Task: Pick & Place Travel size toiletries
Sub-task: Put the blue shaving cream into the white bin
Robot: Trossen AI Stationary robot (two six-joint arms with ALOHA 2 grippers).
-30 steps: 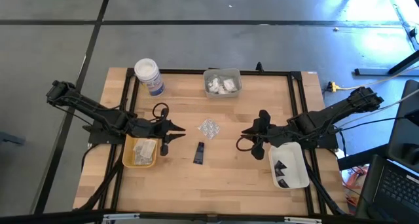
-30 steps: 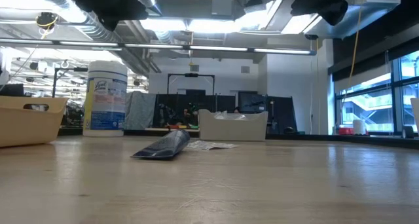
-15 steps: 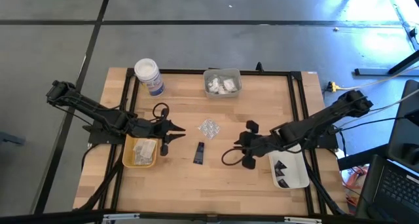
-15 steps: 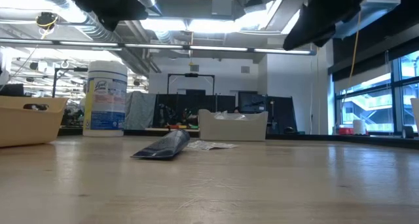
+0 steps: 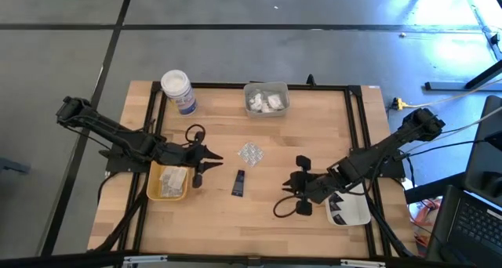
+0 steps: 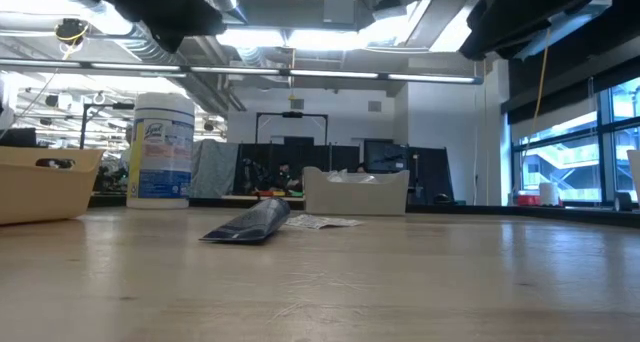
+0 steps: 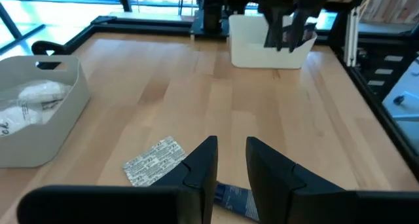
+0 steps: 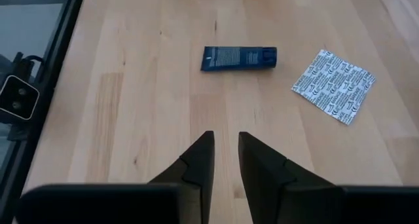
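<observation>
A dark blue tube (image 5: 238, 183) lies flat on the wooden table, and a flat white square sachet (image 5: 251, 152) lies just beyond it. Both also show in the right wrist view, the tube (image 8: 239, 57) and the sachet (image 8: 334, 86). My right gripper (image 5: 287, 193) hovers right of the tube, open by a narrow gap and empty. My left gripper (image 5: 217, 158) hangs left of the sachet (image 7: 154, 160), also open by a narrow gap, with the tube's end (image 7: 232, 199) below its fingers. White packets lie in the yellow tray (image 5: 154, 188) and the clear tray (image 5: 267, 88). Dark wedges (image 5: 337, 205) lie in the white tray (image 5: 357, 213).
A big white jar with a blue label (image 5: 178, 91) stands at the far left corner. The yellow tray sits by the left arm, the clear tray at the far edge, and the white tray at the near right. Bare wood lies around the tube and along the near edge.
My right gripper has swung from the table's middle right toward the near edge and now hangs beside the white tray's left side. The left arm, the tube and the sachet have stayed put.
</observation>
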